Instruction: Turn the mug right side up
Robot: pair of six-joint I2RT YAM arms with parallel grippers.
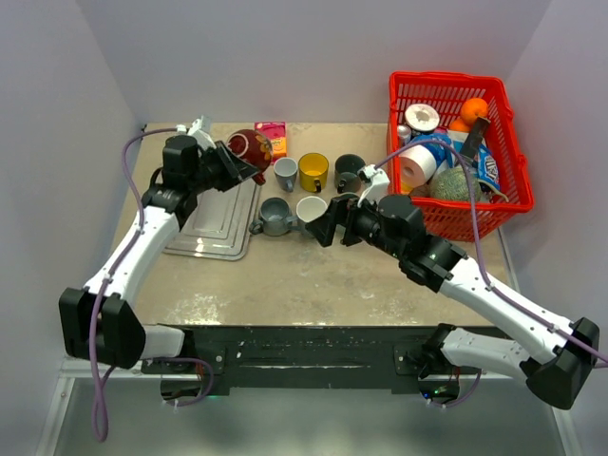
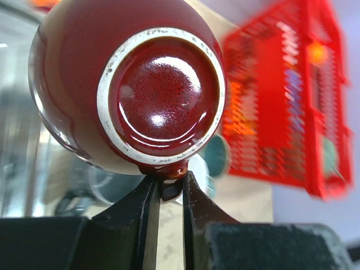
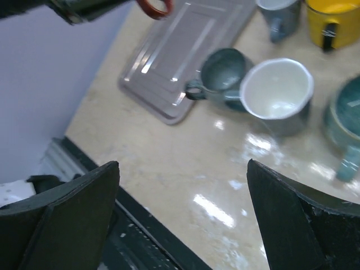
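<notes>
Pale walls close in a beige bench (image 1: 285, 275), crowded along its far side. At the left claw (image 2: 169, 188), the fingers are clenched on the thin handle (image 2: 170, 175) of the red mug (image 2: 129, 84). The mug hangs in the air just past the fingertips, its glazed foot turned back toward the wrist. Rolling the wrist until the mouth faces up, pinch kept firm, looks safest — a thin handle may swivel. Beneath the claw lies a metal tray (image 1: 214, 223). To its right stand a grey mug (image 1: 274, 217), a yellow mug (image 1: 313, 171) and the right claw (image 1: 323, 225), spread wide and holding nothing — landing room is tight.
</notes>
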